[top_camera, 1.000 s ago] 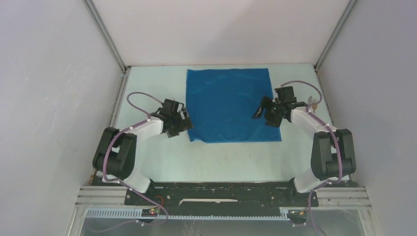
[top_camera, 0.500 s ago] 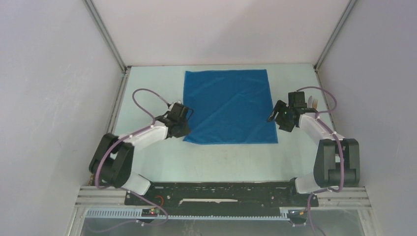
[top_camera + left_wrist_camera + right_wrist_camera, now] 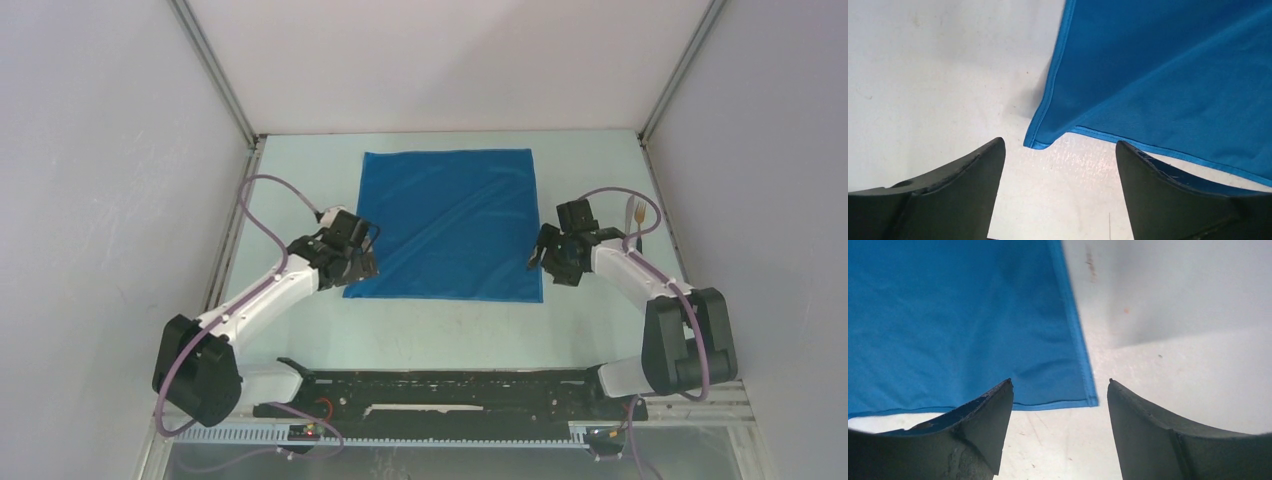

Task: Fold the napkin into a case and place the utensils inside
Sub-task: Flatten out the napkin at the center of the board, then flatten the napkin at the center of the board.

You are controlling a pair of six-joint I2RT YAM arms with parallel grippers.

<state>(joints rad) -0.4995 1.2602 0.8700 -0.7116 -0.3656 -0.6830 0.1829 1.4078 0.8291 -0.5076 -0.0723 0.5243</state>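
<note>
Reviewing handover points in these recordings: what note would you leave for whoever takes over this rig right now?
Left gripper: open, near left corner of the napkin between its jaws, nothing held.
Right gripper: open around the near right corner, nothing held.
Napkin lies flat and unfolded on the table; fork on the table to its right; knife beside the fork.
Done: nothing folded yet.
Left: fold the napkin into a case, put the utensils inside.

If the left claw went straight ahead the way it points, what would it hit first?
Likely the napkin, whose near corner sits just ahead of the open left claw; depth is unclear.
</note>
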